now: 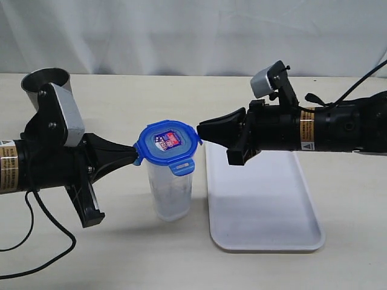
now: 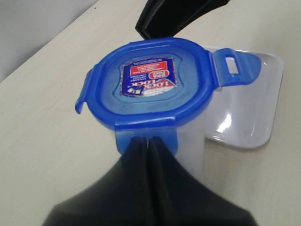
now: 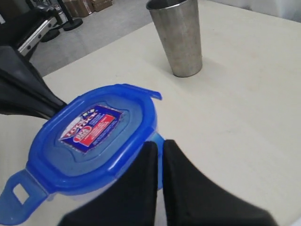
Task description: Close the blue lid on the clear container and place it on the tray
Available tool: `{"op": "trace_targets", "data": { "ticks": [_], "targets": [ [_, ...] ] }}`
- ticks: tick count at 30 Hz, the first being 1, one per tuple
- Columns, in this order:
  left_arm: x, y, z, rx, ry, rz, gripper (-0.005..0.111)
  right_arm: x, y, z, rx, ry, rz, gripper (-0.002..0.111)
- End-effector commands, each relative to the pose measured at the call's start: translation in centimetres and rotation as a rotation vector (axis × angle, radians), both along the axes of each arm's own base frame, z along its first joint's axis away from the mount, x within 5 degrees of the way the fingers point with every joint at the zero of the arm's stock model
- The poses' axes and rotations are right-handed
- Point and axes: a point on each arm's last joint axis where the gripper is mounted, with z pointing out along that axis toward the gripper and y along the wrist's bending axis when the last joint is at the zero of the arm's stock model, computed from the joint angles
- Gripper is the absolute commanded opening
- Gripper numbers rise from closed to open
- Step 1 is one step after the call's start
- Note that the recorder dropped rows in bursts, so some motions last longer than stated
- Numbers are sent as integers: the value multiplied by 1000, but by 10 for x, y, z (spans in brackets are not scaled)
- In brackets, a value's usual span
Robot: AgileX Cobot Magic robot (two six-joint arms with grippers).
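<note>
Pale beige surface [image 1: 121, 260] under soft even light, creased white fabric backdrop [image 1: 181, 36] behind it, grey floor [image 3: 99, 23] beyond its edge, cardboard boxes [image 3: 87, 5], black equipment frame [image 3: 28, 28].

Bright-blue lid [image 1: 167, 144], white tray [image 1: 266, 205]

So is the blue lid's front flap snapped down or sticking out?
Sticking out: the blue lid sits on the clear container, but this flap juts from the rim rather than hugging the wall.

Both arms are reaching in roughly level toward the blue lid [image 1: 167, 142] from opposite sides. Left gripper [image 1: 134, 156] and right gripper [image 1: 201, 130] are touching its edge, jaws pressed together.
</note>
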Motion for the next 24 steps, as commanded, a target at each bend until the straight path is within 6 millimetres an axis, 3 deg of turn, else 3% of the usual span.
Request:
{"op": "trace_targets", "data": {
  "ticks": [1,24],
  "targets": [
    [-1,0,0,-4,3,4,0,4,-3,0,-35,-9,-43,4],
    [1,-6,-8,-47,10,-53,0,2,-2,-1,-35,13,-28,4]
  ]
}}
